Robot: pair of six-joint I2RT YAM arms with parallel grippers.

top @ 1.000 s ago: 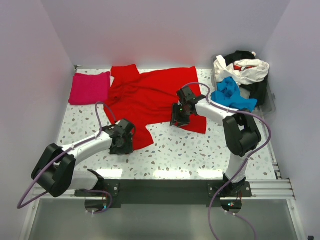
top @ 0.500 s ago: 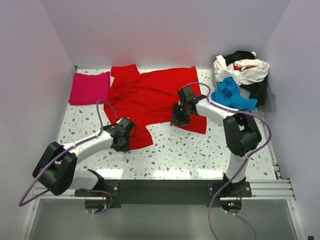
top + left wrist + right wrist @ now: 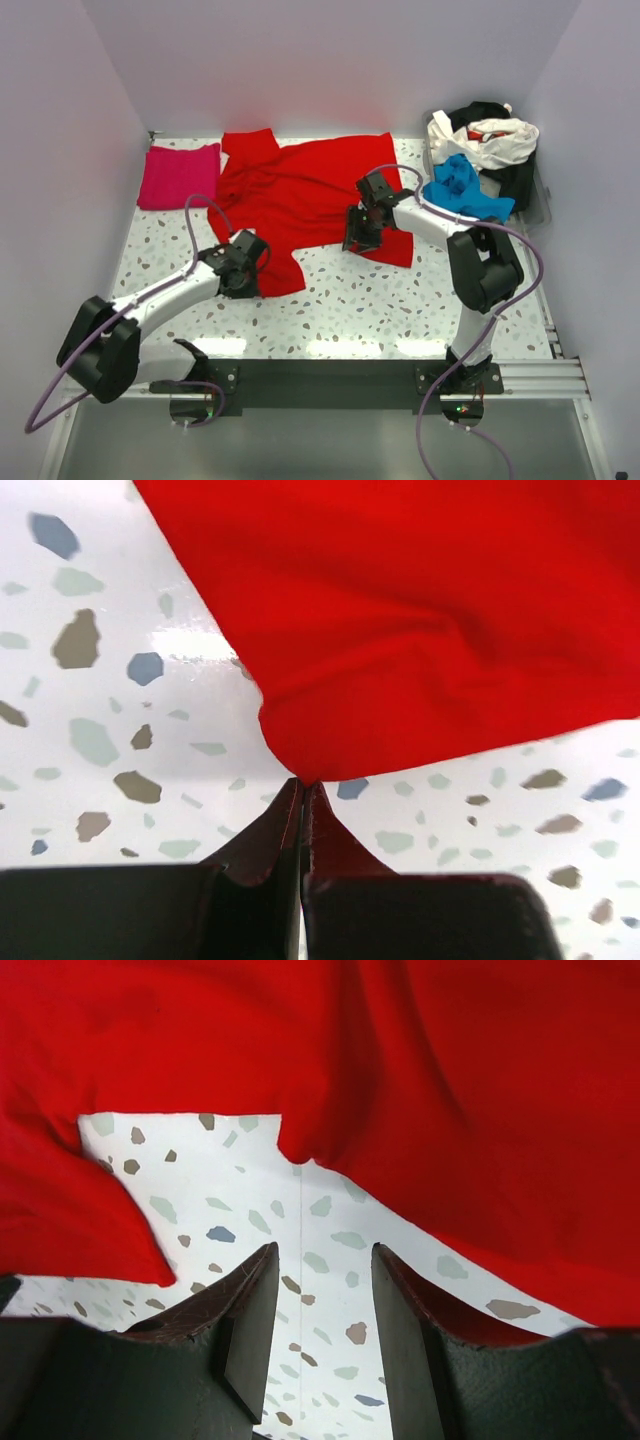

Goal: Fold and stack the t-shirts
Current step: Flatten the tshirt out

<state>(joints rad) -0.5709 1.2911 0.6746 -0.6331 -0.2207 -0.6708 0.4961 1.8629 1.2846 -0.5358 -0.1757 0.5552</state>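
Lying spread over the middle and back of the tabletop (image 3: pixel 380 300) in the top view, the red shirt (image 3: pixel 300 195) is the biggest thing there. It is mostly flat but wrinkled, with one sleeve poking toward the back left and the hem toward the right. The pink shirt (image 3: pixel 180 175) is folded into a neat square at the back-left corner, just beside that sleeve. Back right is a crumpled heap. The blue shirt (image 3: pixel 465 190) is at its front, the white shirt (image 3: pixel 490 140) is bunched on top, and the black shirt (image 3: pixel 520 180) shows behind and at the side. The left gripper (image 3: pixel 252 280) is down at the end of the red shirt's near-left sleeve. The right gripper (image 3: pixel 356 243) sits over the near-right part of the same shirt.

Left wrist view: the left gripper's jaws are pressed together with no gap. A rounded fold of red cloth tapers right into the tips, so it looks pinched there. The fabric is plain bright red, with soft creases fanning up from the pinch and speckled tabletop on both sides.

Right wrist view: the right gripper's jaws stand partly apart, with only bare speckled tabletop between them and nothing held. Red cloth fills the top, a notch of tabletop is cut into its edge, and more red lies past the jaw at the right of the view.
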